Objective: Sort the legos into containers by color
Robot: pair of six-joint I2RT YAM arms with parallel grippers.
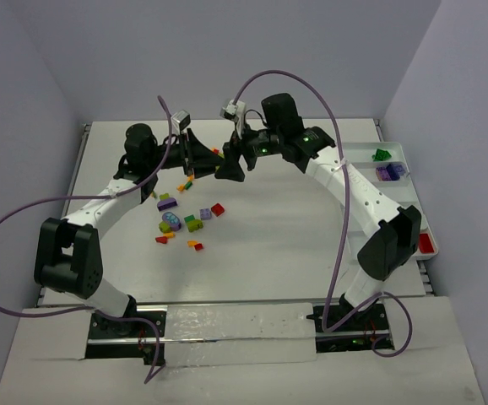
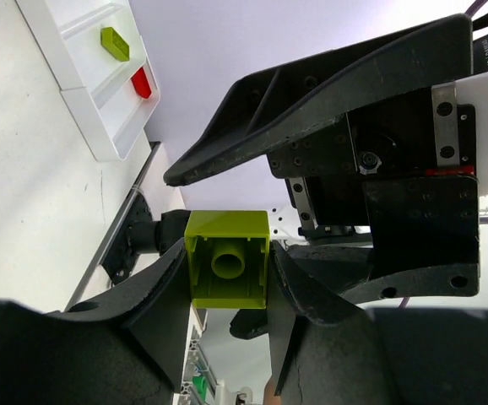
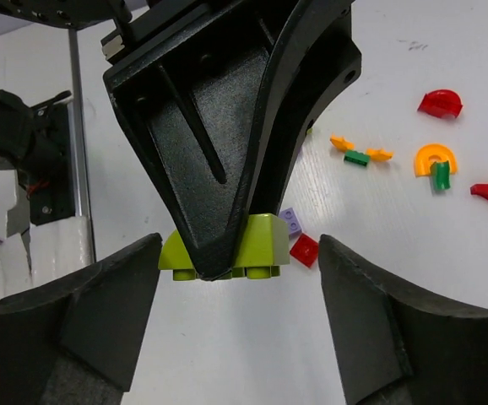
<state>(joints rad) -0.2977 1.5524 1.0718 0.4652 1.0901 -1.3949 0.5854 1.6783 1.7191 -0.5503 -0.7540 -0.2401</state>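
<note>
clear plastic strip (image 1: 235,333): lies along the near edge of the white tabletop (image 1: 286,245), between the two arm bases.
loose small plastic bricks (image 1: 181,221): red, orange, green, lime and purple pieces lie scattered left of centre, nearer than both end effectors. The right wrist view picks out a red dome piece (image 3: 440,103) and an orange arch (image 3: 436,158), shapes too small to read from above.
left end effector (image 2: 229,295): closed on a lime-yellow square plastic brick (image 2: 227,257), one finger against each side wall. Its own camera sees the hollow underside with the round tube; the right wrist view shows the studded face.
right end effector (image 3: 240,261): fingers spread wide, one on either side of the lime-yellow square plastic brick and touching neither it nor the left fingers; it grips nothing.
meeting point: from above the two end effectors stand tip to tip just beyond the scatter, and the held brick is partly hidden there.
long white divided plastic tray (image 1: 413,202): runs along the right edge, with a red brick (image 1: 426,243) in the nearest compartment, and purple bricks (image 1: 387,172) and a green brick (image 1: 382,154) at the far end.
lime-green brick (image 2: 115,42): lies in the compartment beside the red one, seen only from the left wrist.
</note>
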